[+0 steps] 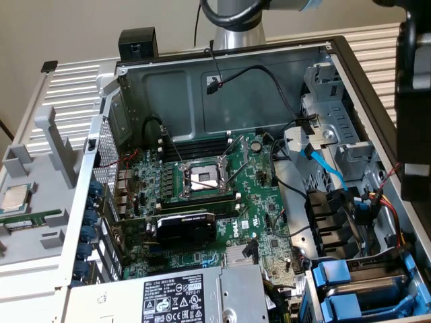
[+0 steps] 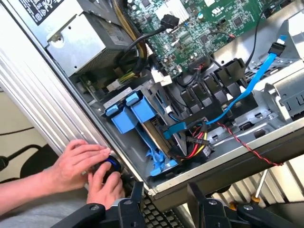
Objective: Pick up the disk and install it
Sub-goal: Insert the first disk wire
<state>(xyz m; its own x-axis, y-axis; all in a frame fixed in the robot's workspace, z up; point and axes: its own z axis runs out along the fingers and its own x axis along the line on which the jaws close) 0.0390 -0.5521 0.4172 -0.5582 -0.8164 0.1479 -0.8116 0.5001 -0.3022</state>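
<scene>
Blue-framed, the disk [image 2: 142, 108] sits slotted inside the computer case [image 2: 47, 109]; the tool [image 2: 166, 204] stands released, empty.

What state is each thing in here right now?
Computer case: side off, insides exposed.
CPU socket: uncovered, levers raised.
Graphics card: seated in its slot.
Blue drive carriers: sitting in the drive bay.
Blue data cable: one end hanging loose.
Pincer: open, empty.
Person's hands: gripping a small black part at the case edge.
</scene>
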